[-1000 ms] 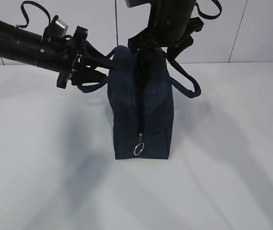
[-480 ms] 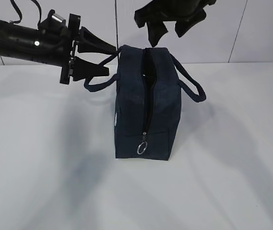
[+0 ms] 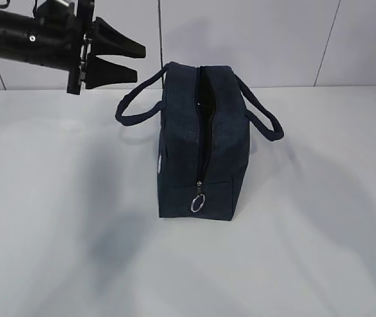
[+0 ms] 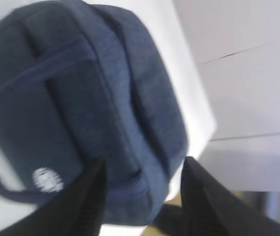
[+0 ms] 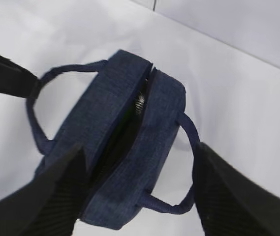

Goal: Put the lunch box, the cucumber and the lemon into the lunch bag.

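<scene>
At lower centre of the exterior view the metal ring pull point(image 3: 198, 202) hangs at the near end of the lunch bag point(image 3: 204, 148), which is stood upright on the white table point(image 3: 55, 231) with its zipper parted along the top, presumably so food can be dropped in (lunch box, cucumber and lemon are not seen). At upper left the left gripper point(image 3: 129, 61) is held level, jaws apart and empty. From the right wrist view the right gripper point(image 5: 140, 191) is seen above the bag, jaws wide and empty.
</scene>
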`<state>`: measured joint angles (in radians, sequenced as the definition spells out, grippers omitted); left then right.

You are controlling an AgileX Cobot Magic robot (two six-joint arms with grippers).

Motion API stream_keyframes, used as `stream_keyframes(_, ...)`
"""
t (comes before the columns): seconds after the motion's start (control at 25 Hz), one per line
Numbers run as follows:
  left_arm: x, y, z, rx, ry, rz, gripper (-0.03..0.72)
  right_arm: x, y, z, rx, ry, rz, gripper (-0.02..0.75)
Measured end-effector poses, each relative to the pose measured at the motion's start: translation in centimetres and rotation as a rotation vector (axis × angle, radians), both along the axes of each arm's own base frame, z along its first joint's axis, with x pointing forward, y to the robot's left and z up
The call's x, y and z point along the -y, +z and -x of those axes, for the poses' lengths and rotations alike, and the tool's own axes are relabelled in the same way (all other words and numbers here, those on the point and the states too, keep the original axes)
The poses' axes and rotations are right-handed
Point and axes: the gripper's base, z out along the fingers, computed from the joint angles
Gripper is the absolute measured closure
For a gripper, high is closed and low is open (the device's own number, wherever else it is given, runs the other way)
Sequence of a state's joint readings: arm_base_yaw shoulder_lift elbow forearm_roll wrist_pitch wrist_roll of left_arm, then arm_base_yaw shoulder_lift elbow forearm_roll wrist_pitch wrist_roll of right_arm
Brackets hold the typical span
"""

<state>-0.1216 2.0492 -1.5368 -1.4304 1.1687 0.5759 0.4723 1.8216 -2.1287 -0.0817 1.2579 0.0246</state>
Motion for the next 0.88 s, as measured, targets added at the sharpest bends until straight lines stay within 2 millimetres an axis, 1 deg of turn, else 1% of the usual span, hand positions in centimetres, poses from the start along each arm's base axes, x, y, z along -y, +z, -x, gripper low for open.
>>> stream_keyframes(0.08, -0.1, 1.3, 0.0, 0.068, -0.043, -0.084, 0.346, 0.2, 0.9, 0.8, 0.011, 0.011, -0.028, 0.232)
stream_keyframes(0.16, -0.4, 3.0, 0.1, 0.124, -0.071, -0.161, 0.350, 0.3, 1.5, 1.3, 0.018, 0.019, -0.047, 0.232)
stream_keyframes(0.24, -0.8, 4.4, 0.3, 0.157, -0.085, -0.252, 0.351, 0.5, 1.6, 1.8, 0.014, 0.021, -0.050, 0.232)
stream_keyframes(0.36, -1.7, 6.3, 1.2, 0.200, -0.092, -0.425, 0.353, 0.8, 0.8, 2.4, -0.023, 0.021, -0.034, 0.232)
stream_keyframes(0.48, -2.7, 7.5, 2.4, 0.220, -0.095, -0.624, 0.365, 1.1, -0.8, 3.1, -0.083, 0.020, -0.004, 0.232)
stream_keyframes(0.56, -3.0, 8.4, 3.3, 0.240, -0.091, -0.723, 0.372, 1.5, -1.5, 3.8, -0.110, 0.019, 0.010, 0.232)
stream_keyframes(0.68, -2.8, 9.9, 4.7, 0.282, -0.092, -0.828, 0.377, 2.0, -2.3, 4.8, -0.144, 0.019, 0.026, 0.232)
stream_keyframes(0.8, -2.3, 11.6, 6.3, 0.331, -0.090, -0.893, 0.378, 2.5, -2.5, 6.0, -0.158, 0.021, 0.025, 0.232)
stream_keyframes(0.88, -1.9, 12.1, 7.6, 0.346, -0.103, -0.922, 0.378, 2.7, -2.4, 6.4, -0.161, 0.023, 0.019, 0.232)
